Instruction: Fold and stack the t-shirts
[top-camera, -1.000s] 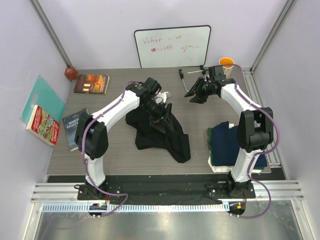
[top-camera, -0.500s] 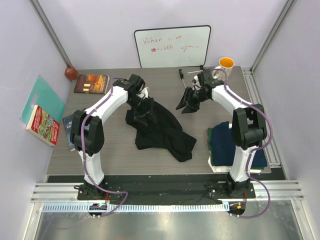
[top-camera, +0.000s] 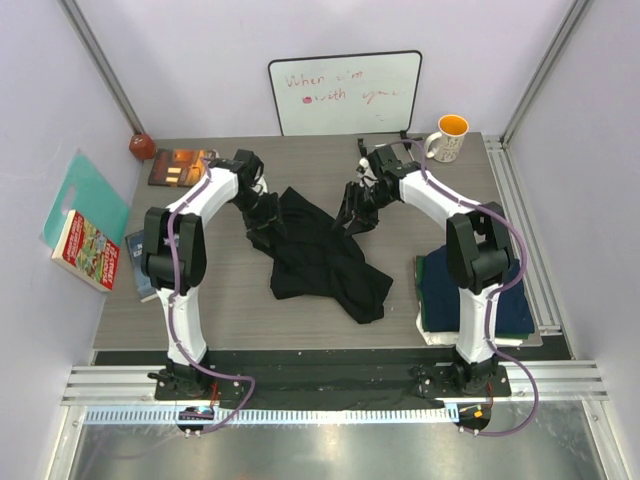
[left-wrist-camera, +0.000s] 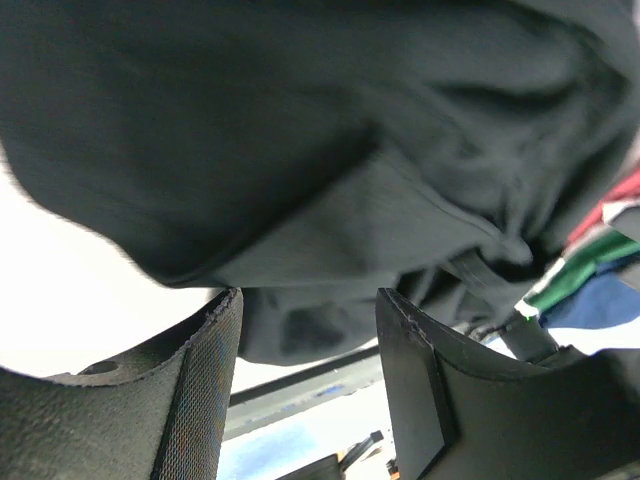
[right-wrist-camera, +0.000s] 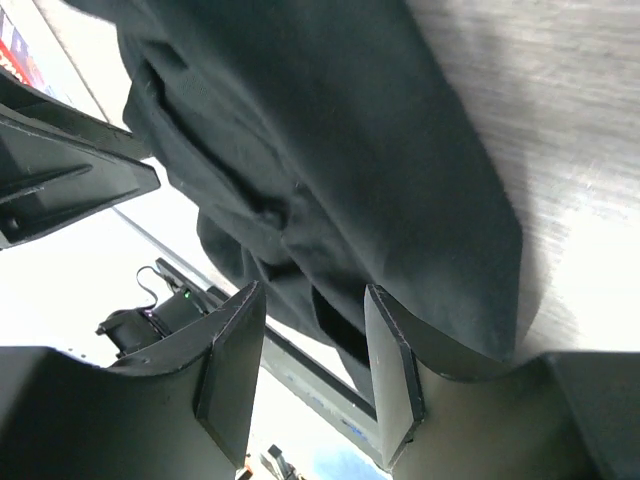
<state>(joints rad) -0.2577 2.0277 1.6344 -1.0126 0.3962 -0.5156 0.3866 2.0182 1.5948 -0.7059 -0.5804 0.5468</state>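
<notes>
A large black t-shirt (top-camera: 322, 258) lies crumpled mid-table. My left gripper (top-camera: 262, 213) sits at its upper left edge. In the left wrist view that gripper (left-wrist-camera: 308, 300) is open, and the black cloth (left-wrist-camera: 300, 150) bulges just beyond the fingertips with nothing pinched between them. My right gripper (top-camera: 352, 213) has come to the shirt's upper right edge. It (right-wrist-camera: 313, 292) is open too, with the dark cloth (right-wrist-camera: 330, 150) ahead of it and against its right finger (right-wrist-camera: 392, 350). A stack of folded t-shirts (top-camera: 470, 288), navy on top, rests at the right; the same stack (left-wrist-camera: 585, 285) shows in the left wrist view.
A whiteboard (top-camera: 345, 93) leans on the back wall, with an orange mug (top-camera: 450, 138) to its right. Books lie at the back left (top-camera: 183, 167) and at the left edge (top-camera: 150, 257). Off the table's left side are a red book (top-camera: 85, 250) and a teal board (top-camera: 88, 195).
The left gripper swept from over the shirt's middle back and left to its upper left edge. The right arm swung from the back right in to the shirt's upper right edge.
</notes>
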